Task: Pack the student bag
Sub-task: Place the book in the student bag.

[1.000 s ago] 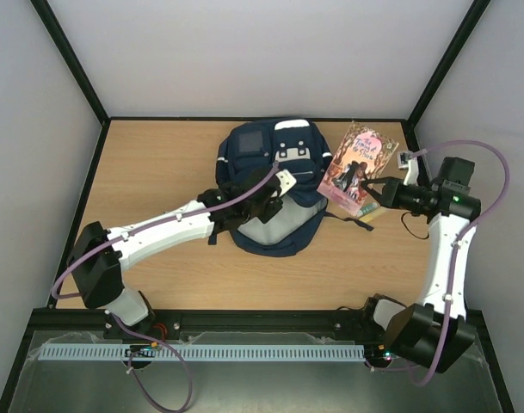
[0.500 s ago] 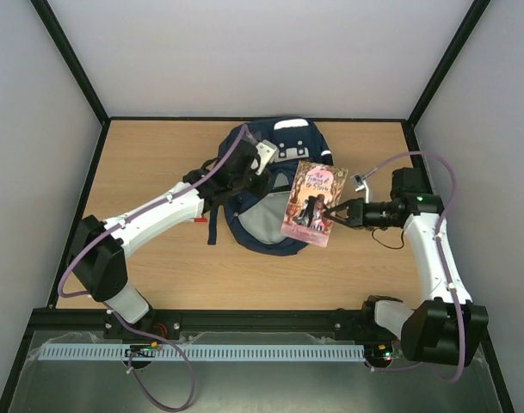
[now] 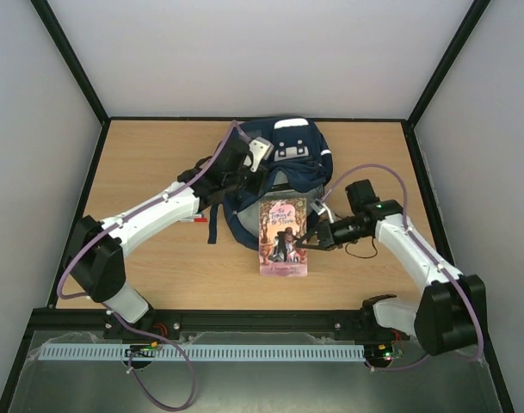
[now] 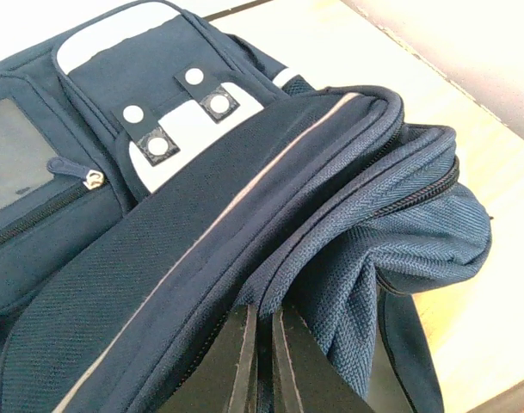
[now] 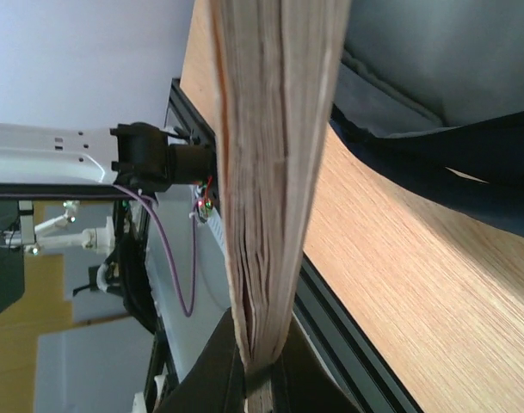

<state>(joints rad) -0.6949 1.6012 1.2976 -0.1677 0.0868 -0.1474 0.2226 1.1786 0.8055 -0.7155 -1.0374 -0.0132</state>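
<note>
Top external view: where is the bag point(image 3: 298, 159)?

It lies at the far middle of the table point(image 3: 150, 163), with its pocket side up.

And the left gripper point(image 4: 263, 320)?

In the left wrist view its jaws are pressed together on the bag's blue fabric, just beside the zip edge. This edge is lifted off the rest of the bag.

What does the right gripper point(image 3: 307, 241) have?

A book point(image 3: 283, 238). The jaws are closed tight on its right edge. From above the cover faces up, and the book's far end overlaps the near edge of the bag.

Does the book touch the table?

I cannot tell. In the right wrist view I see only the page edges, thin and upright between the two fingers, with the wood and the dark bag behind them.
</note>
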